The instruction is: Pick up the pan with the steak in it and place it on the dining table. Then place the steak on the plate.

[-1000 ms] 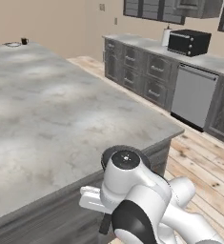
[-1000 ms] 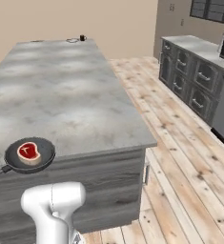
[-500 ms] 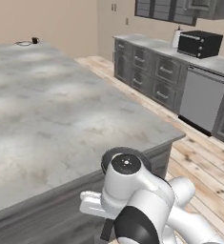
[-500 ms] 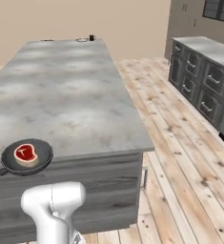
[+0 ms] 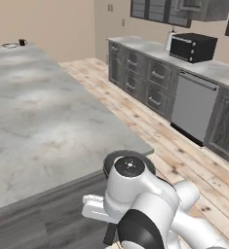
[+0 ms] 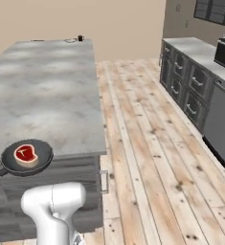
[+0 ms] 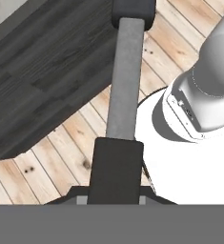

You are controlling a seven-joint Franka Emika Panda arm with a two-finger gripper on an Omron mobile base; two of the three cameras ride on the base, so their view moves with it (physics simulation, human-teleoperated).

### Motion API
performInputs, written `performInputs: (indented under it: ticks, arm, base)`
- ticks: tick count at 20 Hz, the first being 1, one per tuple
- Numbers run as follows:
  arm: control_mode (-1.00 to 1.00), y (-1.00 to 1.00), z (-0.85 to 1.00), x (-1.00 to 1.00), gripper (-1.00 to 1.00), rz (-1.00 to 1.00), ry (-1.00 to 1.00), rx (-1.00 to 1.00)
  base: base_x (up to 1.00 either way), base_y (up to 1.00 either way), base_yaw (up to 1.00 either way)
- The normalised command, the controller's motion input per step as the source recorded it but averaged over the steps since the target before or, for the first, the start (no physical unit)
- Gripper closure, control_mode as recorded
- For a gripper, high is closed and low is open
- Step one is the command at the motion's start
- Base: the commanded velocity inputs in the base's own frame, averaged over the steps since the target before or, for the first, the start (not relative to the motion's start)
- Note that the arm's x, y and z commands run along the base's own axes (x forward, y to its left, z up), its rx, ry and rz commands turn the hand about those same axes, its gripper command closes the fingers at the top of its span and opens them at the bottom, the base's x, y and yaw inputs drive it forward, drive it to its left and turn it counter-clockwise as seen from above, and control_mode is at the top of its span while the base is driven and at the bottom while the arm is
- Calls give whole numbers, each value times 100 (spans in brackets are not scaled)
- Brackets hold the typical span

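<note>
The black pan (image 6: 27,157) hangs at the near edge of the dining table (image 6: 47,95), and the red steak (image 6: 26,153) lies flat inside it. In the left base view the pan's rim (image 5: 117,158) peeks out behind my arm, off the table's near corner. In the hand view the pan's long handle (image 7: 125,86) runs up from my gripper (image 7: 116,200), which is shut on its dark end. The plate (image 5: 9,45) sits small at the table's far end.
A small black mug (image 5: 22,42) stands beside the plate. Grey kitchen counters with a microwave (image 5: 193,47) and a dishwasher (image 5: 194,107) line the right wall. A wide strip of wooden floor (image 6: 147,143) lies between the table and the counters.
The whole picture has shifted in both base views, so the camera has moved: the table now lies further left and more floor shows. The pan keeps its place relative to the arm.
</note>
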Motion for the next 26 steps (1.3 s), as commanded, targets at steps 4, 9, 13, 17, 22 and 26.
performInputs:
  ticks: [4, 9, 13, 17, 22, 26]
  arm:
    - [100, 0, 0, 0, 100, 0, 0, 0]
    - [100, 0, 0, 0, 100, 0, 0, 0]
    - [100, 0, 0, 0, 100, 0, 0, 0]
    - [100, 0, 0, 0, 100, 0, 0, 0]
    - [100, 0, 0, 0, 100, 0, 0, 0]
    - [100, 0, 0, 0, 100, 0, 0, 0]
  base:
    - [0, -100, 4]
    - [0, -100, 4]
    - [0, -100, 4]
    - [0, -100, 3]
    - [0, -100, 3]
    - [-1, -72, 5]
